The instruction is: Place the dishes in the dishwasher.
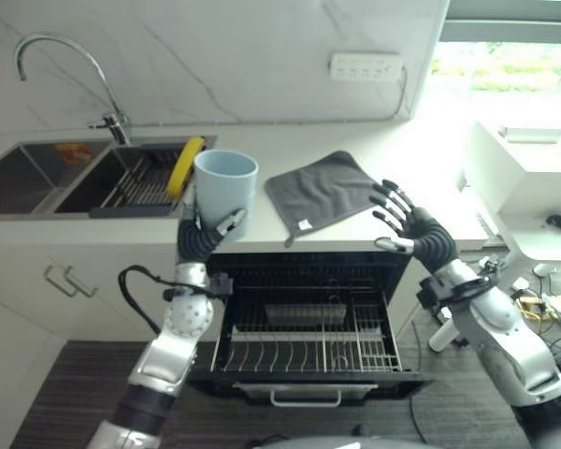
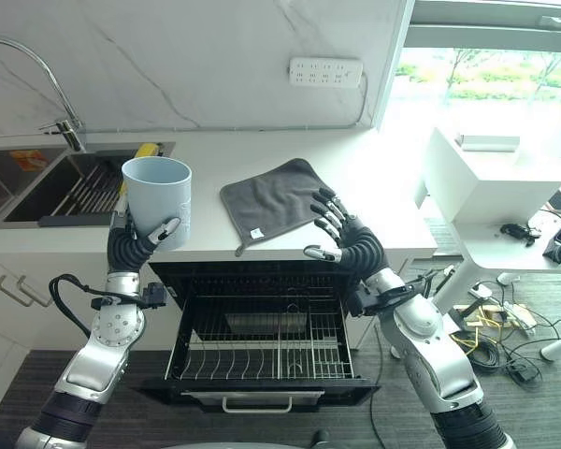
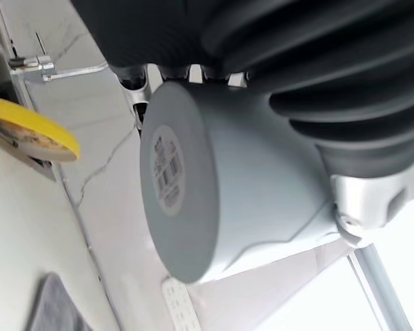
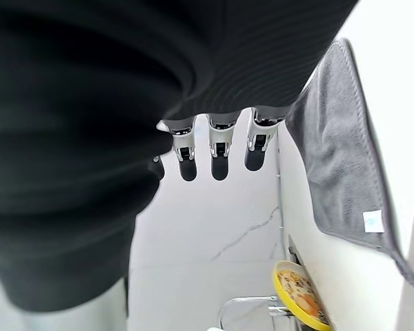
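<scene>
The left hand (image 1: 206, 236) grips a pale blue cup (image 1: 225, 190), held upright above the open dishwasher (image 1: 309, 337) rack below it. To its right, the right hand (image 1: 407, 224) hovers with fingers spread, empty, just beside a grey cloth (image 1: 323, 190) on the counter (image 1: 262, 150)

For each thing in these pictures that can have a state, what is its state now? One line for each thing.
Cup: upright, lifted above the counter edge, held by the left robot hand.
Left robot hand: shut on the cup.
Right robot hand: open, fingers spread, holding nothing, beside the cloth.
Dishwasher: open, rack pulled out, mostly bare.
Cloth: lying flat on the counter.
Yellow plate: standing on edge in the sink rack.
</scene>
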Controlling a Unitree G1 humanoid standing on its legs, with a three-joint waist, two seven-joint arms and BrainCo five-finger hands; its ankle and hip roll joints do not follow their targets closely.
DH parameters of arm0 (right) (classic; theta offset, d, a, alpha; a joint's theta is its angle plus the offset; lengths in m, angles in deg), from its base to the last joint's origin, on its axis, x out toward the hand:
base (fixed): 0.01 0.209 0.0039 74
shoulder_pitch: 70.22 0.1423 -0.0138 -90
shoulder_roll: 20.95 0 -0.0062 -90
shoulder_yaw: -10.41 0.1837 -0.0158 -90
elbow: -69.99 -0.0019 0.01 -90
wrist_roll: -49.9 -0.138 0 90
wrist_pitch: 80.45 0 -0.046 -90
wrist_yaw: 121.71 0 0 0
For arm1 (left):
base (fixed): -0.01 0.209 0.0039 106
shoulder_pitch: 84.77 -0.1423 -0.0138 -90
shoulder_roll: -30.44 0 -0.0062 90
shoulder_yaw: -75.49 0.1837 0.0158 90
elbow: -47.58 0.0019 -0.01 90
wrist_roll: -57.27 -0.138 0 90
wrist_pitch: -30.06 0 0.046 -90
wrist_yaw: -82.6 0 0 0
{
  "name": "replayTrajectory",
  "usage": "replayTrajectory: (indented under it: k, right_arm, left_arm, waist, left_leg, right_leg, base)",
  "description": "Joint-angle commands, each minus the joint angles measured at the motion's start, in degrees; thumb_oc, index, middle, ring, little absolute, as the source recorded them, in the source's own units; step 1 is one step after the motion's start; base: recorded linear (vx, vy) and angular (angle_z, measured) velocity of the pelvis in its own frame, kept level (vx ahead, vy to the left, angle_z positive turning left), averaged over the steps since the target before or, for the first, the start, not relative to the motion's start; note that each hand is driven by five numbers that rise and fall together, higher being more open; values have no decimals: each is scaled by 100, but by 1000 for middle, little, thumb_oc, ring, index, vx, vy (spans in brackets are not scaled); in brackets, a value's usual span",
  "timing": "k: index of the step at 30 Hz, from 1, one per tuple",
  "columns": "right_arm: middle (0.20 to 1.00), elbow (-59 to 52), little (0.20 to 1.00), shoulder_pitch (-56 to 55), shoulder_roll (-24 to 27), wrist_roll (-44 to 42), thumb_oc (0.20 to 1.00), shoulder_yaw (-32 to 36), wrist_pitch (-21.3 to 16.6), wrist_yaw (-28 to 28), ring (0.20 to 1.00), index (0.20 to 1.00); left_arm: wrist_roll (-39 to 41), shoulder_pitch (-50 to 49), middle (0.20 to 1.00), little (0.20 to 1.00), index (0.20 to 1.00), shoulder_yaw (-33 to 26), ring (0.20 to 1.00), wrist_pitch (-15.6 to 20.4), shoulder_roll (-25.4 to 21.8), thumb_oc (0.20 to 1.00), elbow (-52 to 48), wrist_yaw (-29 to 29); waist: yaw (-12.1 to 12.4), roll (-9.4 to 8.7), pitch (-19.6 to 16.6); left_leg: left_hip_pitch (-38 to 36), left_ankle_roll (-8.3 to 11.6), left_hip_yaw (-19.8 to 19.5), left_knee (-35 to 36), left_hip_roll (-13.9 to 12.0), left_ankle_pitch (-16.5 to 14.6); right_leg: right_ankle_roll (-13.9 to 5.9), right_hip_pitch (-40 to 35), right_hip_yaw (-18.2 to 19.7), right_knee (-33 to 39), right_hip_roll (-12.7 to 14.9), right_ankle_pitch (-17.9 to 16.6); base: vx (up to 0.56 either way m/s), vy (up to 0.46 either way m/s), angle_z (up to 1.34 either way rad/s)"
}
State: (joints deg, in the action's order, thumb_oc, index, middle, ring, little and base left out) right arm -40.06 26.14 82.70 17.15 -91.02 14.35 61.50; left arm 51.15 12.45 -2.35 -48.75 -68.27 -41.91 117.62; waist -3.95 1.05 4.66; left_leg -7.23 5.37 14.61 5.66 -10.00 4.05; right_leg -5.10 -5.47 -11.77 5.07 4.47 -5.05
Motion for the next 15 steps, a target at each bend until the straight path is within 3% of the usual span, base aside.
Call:
replayTrajectory:
  k: [1, 2, 7, 15]
  right_arm:
    - [1000, -109, 1000, 476, -257, -178, 1000, -17, -88, -356, 1000, 1000]
    - [1000, -94, 1000, 582, -335, -205, 1000, -108, -85, -502, 1000, 1000]
    - [1000, -7, 1000, 1034, -615, -338, 1000, -508, 55, -858, 1000, 1000]
    - [1000, 157, 1000, 1544, -717, -512, 1000, -735, 259, -1187, 1000, 1000]
  left_arm:
    - [-729, 601, 200, 200, 200, 67, 200, 116, -216, 200, 37, 944]
    - [-929, 680, 200, 200, 200, 147, 200, 75, -166, 200, 108, 1294]
    - [-1646, 1024, 200, 200, 200, 527, 200, 14, -23, 200, 252, 1943]
    - [-2265, 1314, 200, 200, 200, 946, 200, 191, -28, 200, 340, 2194]
  waist:
    - [4, -262, -105]
    - [7, -270, -122]
    - [44, -319, -165]
    - [103, -394, -206]
  left_leg:
    - [-115, 6, 119, -66, 7, -303]
    - [-132, -3, 115, -66, 13, -320]
    - [-194, -28, 126, -66, 29, -385]
    - [-276, -77, 144, -66, 62, -464]
  right_leg:
    - [-272, -241, -139, -7, 235, 342]
    - [-278, -251, -126, -7, 242, 340]
    - [-288, -300, -115, -7, 258, 344]
    - [-318, -352, -85, -7, 290, 328]
  base:
    - [0, 0, 0]
    - [0, 0, 0]
    - [0, 0, 0]
    - [3, 1, -1]
